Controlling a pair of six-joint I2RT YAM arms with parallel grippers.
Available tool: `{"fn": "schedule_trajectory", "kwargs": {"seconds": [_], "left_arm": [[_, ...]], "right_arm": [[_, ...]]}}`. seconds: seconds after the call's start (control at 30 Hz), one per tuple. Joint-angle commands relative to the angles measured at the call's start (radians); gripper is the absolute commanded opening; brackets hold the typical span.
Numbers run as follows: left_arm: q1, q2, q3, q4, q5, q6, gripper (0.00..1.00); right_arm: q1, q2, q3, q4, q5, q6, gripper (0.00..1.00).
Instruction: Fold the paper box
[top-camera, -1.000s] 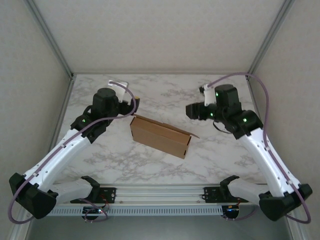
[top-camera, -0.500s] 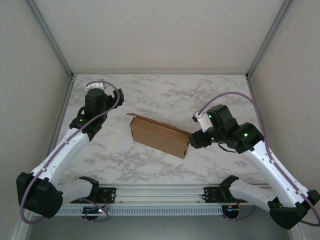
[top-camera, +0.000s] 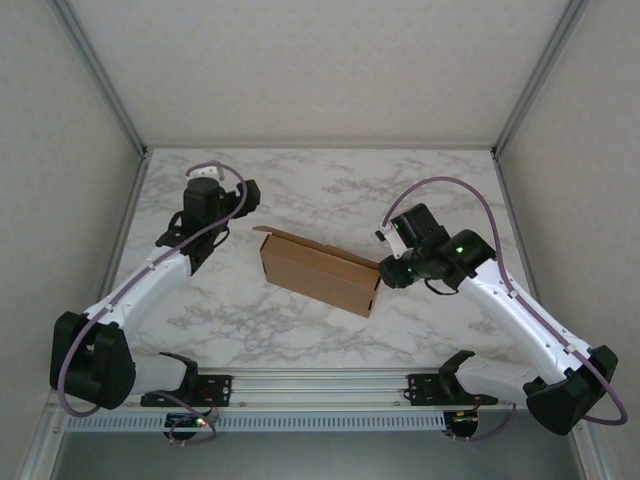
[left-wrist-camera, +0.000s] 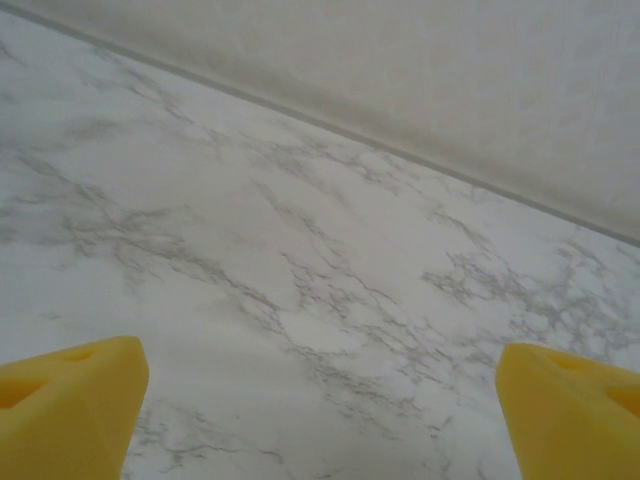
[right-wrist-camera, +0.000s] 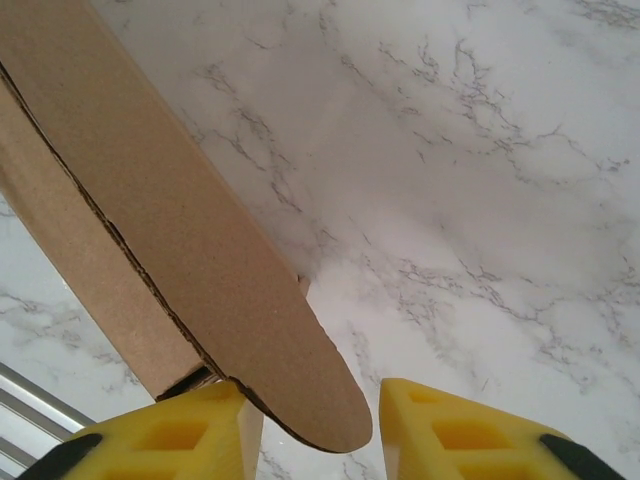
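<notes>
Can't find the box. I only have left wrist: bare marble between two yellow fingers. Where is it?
Observer: Top view: the box sits in the middle of the table, right of the left gripper and apart from it.
Operator: Right arm?
Observer: The right gripper is at the box's right end.
Operator: Holding it?
Observer: Right wrist: a rounded flap lies between its fingers, with a gap showing beside one finger.

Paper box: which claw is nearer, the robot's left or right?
Right. The right claw sits at the right end of the box, a flap between its fingers; the left claw is over bare table, away from the box.
</notes>
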Motion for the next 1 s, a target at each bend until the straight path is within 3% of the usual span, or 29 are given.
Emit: {"fn": "schedule_trajectory", "kwargs": {"seconds": [0.0,0.33,0.63,0.97], "left_arm": [[0.010,0.024,-0.004,0.065,0.087,-0.058,0.88],[0.010,0.035,-0.046,0.106,0.235,-0.124,0.78],[0.006,-0.100,-0.171,0.134,0.292,-0.217,0.75],[-0.018,-0.259,-0.285,0.118,0.323,-0.258,0.73]], "right_arm": [[0.008,0.012,-0.008,-0.010,0.006,0.020,0.32],[0.008,0.034,0.008,0.004,0.009,0.047,0.16],[0.008,0.078,0.060,0.020,-0.012,0.170,0.08],[0.008,0.050,0.033,0.143,-0.006,0.099,0.01]]}}
